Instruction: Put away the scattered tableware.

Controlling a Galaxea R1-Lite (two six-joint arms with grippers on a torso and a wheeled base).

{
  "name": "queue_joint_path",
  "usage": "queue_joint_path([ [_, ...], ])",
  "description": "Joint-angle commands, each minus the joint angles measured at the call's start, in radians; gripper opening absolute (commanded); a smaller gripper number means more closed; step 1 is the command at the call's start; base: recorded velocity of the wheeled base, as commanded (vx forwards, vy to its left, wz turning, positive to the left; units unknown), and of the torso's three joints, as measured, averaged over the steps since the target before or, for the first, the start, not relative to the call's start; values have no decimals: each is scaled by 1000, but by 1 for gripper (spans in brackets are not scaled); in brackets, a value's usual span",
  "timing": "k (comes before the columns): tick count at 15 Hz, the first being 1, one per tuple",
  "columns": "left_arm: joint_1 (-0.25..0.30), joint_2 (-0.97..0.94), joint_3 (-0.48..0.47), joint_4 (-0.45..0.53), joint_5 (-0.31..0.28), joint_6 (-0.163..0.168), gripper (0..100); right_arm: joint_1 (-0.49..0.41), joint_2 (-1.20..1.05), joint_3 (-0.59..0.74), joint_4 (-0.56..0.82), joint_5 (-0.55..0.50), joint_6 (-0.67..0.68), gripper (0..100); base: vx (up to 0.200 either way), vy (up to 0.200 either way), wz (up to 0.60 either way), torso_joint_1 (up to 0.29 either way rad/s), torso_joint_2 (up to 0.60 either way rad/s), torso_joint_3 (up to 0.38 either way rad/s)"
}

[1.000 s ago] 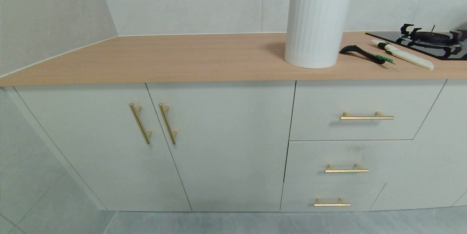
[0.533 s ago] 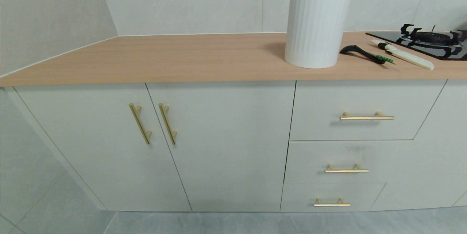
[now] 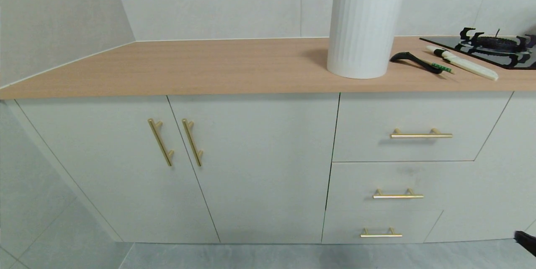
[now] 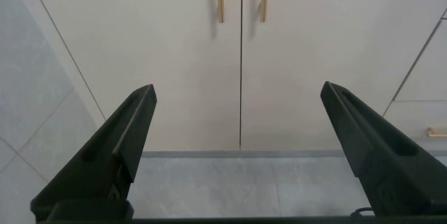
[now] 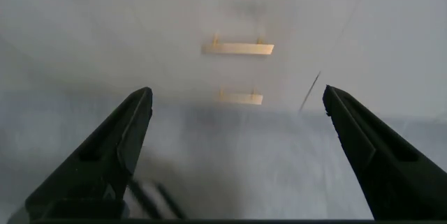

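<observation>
Scattered tableware, black utensil (image 3: 414,61) and white knife (image 3: 465,63), is laid on countertop (image 3: 209,68) beside ribbed canister (image 3: 363,26); left gripper (image 4: 237,90) and right gripper (image 5: 236,93), both spread empty, are best raised first.

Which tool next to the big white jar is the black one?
The curved black utensil, lying right beside the white jar. The other one, a long knife, is cream-white and lies nearer the stove.

Matt wood-grain countertop (image 3: 209,68) carries a ribbed white container (image 3: 362,26) (handles (image 3: 421,134) look brushed brass).
</observation>
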Motion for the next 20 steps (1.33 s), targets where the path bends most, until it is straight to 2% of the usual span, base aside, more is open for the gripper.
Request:
queue_joint_path([
  [1, 0, 1, 0, -1, 0, 0, 100, 33, 571, -161, -3, 25, -4, 100, 0, 0, 0, 0, 0, 0],
  [3, 0, 1, 0, -1, 0, 0, 100, 32, 714, -205, -19, 25, -4, 100, 0, 0, 0, 0, 0, 0],
  [5, 0, 1, 0, -1, 0, 0, 100, 30, 971, -214, -236, 18, -12, 100, 0, 0, 0, 0, 0, 0],
  [8, 0, 1, 0, -1, 0, 0, 100, 28, 1188, -220, -522, 11, -20, 100, 0, 0, 0, 0, 0, 0],
  [10, 0, 1, 0, -1, 0, 0, 100, 27, 1266, -277, -580, -2, -26, 100, 0, 0, 0, 0, 0, 0],
  [13, 0, 1, 0, -1, 0, 0, 100, 24, 1332, -339, -597, -24, -43, 100, 0, 0, 0, 0, 0, 0],
  [15, 0, 1, 0, -1, 0, 0, 100, 24, 1366, -343, -638, -33, -44, 100, 0, 0, 0, 0, 0, 0],
  [18, 0, 1, 0, -1, 0, 0, 100, 10, 1448, -348, -763, -105, -47, 100, 0, 0, 0, 0, 0, 0],
  [20, 0, 1, 0, -1, 0, 0, 100, 10, 1465, -348, -781, -110, -55, 100, 0, 0, 0, 0, 0, 0],
])
